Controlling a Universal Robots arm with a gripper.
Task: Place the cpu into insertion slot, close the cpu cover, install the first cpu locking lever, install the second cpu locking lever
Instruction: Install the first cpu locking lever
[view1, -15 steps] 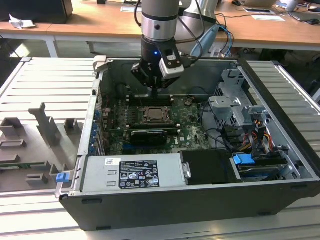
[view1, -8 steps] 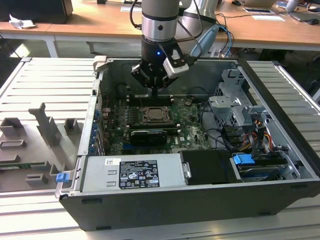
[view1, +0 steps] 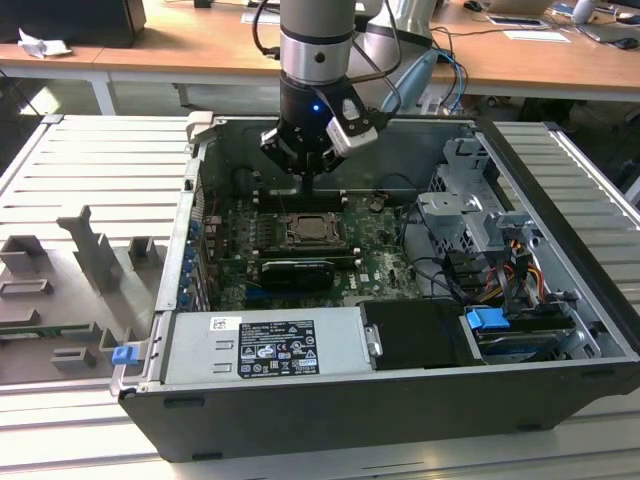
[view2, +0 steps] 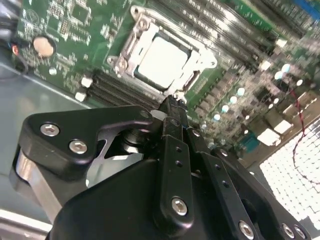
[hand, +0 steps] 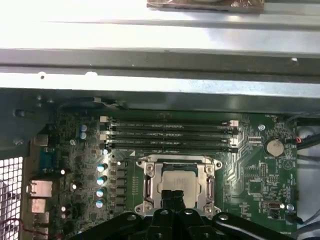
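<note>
A grey ribbed metal table (view1: 60, 170) carries a large dark grey computer case (view1: 400, 410), which lies with its open side facing up. Over the case, a silver and black robot arm (view1: 315, 60) comes down from above. A silver box-shaped power supply with a white label (view1: 265, 345) fills the near edge of the case. Beyond it, a green circuit board (view1: 385, 265) covers the case floor. A long black card (view1: 295, 272) stands on the board between the power supply and the socket. In the first wrist view, four long dark memory slots (hand: 170, 135) run side by side just beyond the socket. The black pincer (view1: 305, 185) hangs low over the far edge of the socket. In both wrist views its fingers (view2: 172, 112) are pressed together with nothing between them, and their tip (hand: 175, 196) sits at the socket's rim; contact cannot be judged. The small square insertion slot with its silvery rim (view1: 291, 233) sits mid-board. The square silvery metal cpu cover (hand: 151, 182) lies flat over it, its frame (view2: 141, 36) ringing the chip. The cpu, a flat square chip with a pale metal face (view2: 162, 61), rests in the slot and shows through the cover's cut-out (hand: 181, 177). A round silvery coin battery (hand: 273, 147) lies on the board, well apart from the socket.
</note>
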